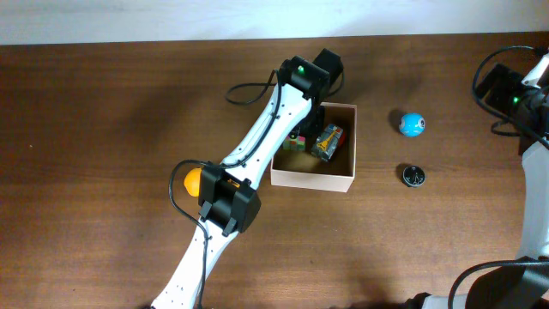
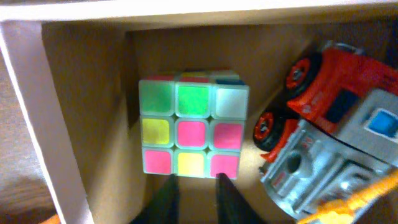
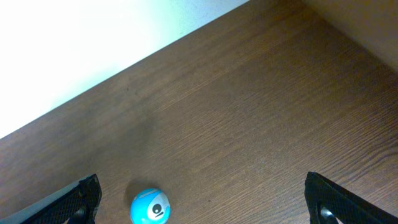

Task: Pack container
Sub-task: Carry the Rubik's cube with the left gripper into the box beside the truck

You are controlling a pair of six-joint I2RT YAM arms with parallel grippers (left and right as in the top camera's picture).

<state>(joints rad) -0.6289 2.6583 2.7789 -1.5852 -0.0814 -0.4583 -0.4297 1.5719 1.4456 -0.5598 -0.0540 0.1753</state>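
Container [image 1: 341,181] sits square-on, slightly rotated, mouth facing up.

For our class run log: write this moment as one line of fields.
left gripper: in container, over puzzle cube, beside toy truck | right gripper: open, empty | blue ball, orange ball: on table

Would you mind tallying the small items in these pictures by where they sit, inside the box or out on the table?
Inside the container: 2, the puzzle cube and the toy truck.
On the table: 3, the blue ball, the dark round object and the orange ball, partly hidden by the left arm.
Total: 5
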